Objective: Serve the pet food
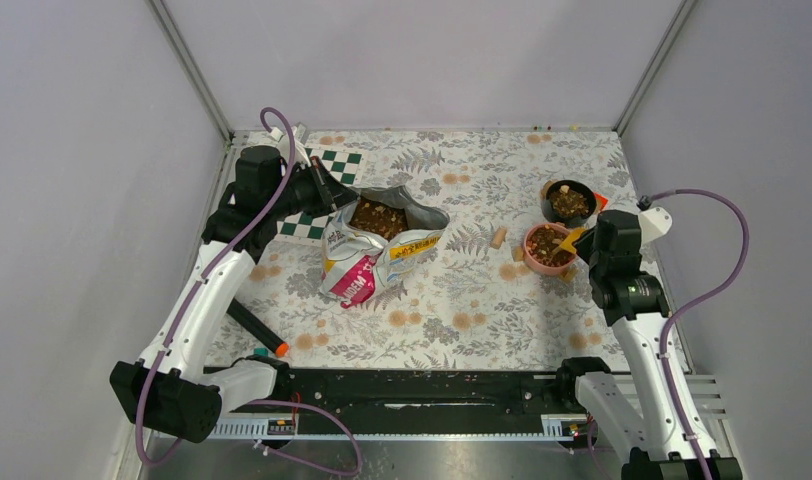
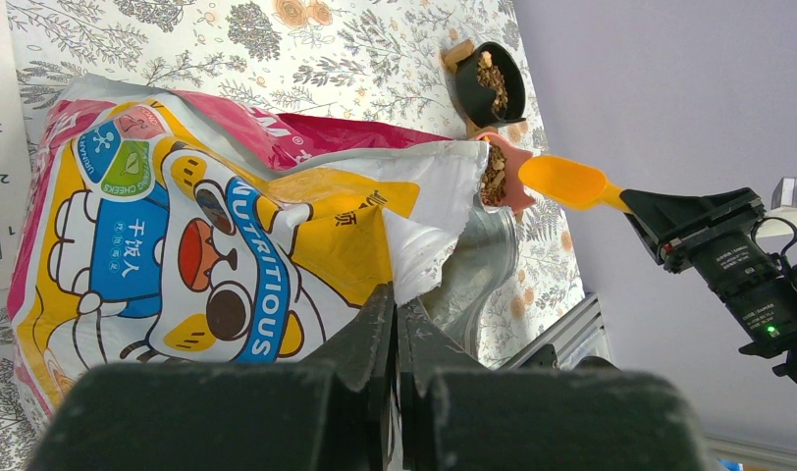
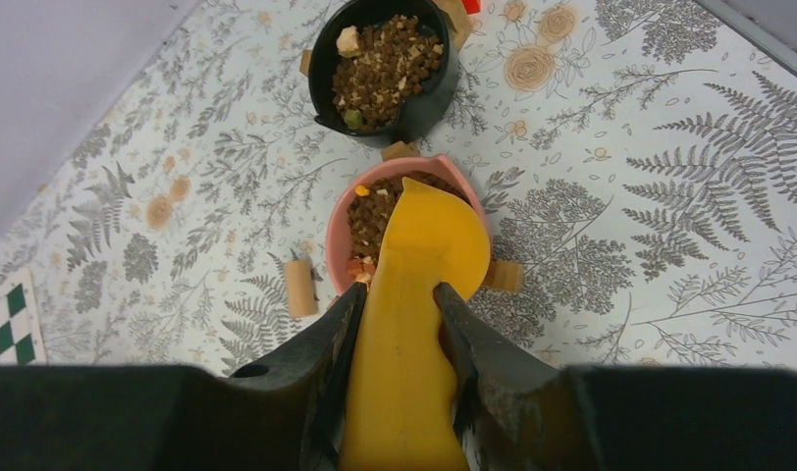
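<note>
**Top external view.**
- Floral table cloth point(image 1: 462, 310).
- Yellow bag point(image 1: 382, 255), left of centre, mouth open toward 12 o'clock. Brown pet food point(image 1: 379, 216) shows inside it.
- Left gripper point(image 1: 332, 196) at the bag mouth's 9 o'clock edge.
- Black bowl point(image 1: 568, 201) at 2 o'clock from centre, with the pink bowl point(image 1: 548, 246) just beside it at its 7 o'clock. Both hold kibble.
- Right gripper point(image 1: 585, 238) at the pink bowl's 3 o'clock side, holding a yellow scoop point(image 1: 574, 238).
- Tan cork piece point(image 1: 499, 237) at 9 o'clock of the pink bowl.
- Checkerboard point(image 1: 342, 165) behind the bag.
- Black marker point(image 1: 257, 330) at 7 o'clock of the bag.

**Left wrist view.**
- The left gripper point(image 2: 397, 309) has its jaws pressed together, pinching the bag point(image 2: 179, 235) at its rim.
- The scoop point(image 2: 561, 182) sits at 2 o'clock, its tip over the pink bowl point(image 2: 507, 172).
- The black bowl point(image 2: 488, 83) lies toward 1 o'clock.

**Right wrist view.**
- The right gripper point(image 3: 399, 294) has its jaws clamped on the handle of the scoop point(image 3: 424, 245).
- The scoop's blade is over the pink bowl point(image 3: 341, 231), which is partly filled with kibble.
- The black bowl point(image 3: 429, 93) at 12 o'clock is filled with pet food point(image 3: 385, 64).
- A cork piece point(image 3: 299, 287) lies at 9 o'clock of the pink bowl.
</note>
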Controlling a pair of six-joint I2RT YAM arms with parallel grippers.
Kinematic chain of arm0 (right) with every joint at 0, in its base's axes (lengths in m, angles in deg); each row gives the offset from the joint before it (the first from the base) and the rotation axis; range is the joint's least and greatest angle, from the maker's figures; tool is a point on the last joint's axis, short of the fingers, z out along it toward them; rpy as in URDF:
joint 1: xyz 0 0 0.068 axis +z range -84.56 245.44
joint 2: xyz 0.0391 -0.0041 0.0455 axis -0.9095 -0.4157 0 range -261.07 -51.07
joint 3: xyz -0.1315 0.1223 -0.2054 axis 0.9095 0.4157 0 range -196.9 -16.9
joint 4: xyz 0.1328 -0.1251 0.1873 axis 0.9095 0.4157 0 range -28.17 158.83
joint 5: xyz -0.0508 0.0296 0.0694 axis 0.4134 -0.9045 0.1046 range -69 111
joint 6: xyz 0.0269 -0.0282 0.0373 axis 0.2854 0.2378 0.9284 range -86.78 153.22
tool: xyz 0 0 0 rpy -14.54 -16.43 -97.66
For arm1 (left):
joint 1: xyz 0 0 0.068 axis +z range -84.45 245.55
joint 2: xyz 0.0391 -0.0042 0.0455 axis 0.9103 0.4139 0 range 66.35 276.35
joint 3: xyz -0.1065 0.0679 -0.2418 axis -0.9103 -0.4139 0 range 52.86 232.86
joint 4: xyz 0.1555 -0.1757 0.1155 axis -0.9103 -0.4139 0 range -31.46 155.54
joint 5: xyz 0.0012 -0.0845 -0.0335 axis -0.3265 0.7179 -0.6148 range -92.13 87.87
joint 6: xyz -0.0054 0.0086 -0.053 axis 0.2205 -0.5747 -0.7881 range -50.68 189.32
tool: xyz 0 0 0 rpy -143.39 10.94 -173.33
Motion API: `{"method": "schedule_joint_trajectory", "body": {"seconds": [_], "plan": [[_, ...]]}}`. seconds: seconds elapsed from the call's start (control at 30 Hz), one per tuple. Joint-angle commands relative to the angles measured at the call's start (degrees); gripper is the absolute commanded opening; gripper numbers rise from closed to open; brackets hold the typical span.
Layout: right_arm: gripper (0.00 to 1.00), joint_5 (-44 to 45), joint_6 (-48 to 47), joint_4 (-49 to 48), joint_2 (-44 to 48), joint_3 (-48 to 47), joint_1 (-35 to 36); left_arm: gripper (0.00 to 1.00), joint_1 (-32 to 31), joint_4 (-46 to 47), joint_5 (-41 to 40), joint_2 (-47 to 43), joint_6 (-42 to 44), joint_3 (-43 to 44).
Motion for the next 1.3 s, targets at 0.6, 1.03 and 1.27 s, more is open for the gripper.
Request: {"method": "schedule_joint_trajectory", "body": {"seconds": [0.6, 1.03, 1.27], "plan": [[0.09, -58.26, 10.67, -16.75, 2.14, 16.17, -0.2, 0.0, 0.55, 0.86, 0.23, -1.13, 1.35, -1.03], [0.29, -51.55, 3.95, -6.93, 2.07, 25.39, -0.08, 0.0, 0.52, 1.03, -0.14, -1.03, 1.3, -1.16], [0.78, -34.6, 1.76, 0.79, 10.72, 21.7, -0.12, 0.0, 0.54, 1.03, -0.69, -0.87, 1.27, -1.06]]}}
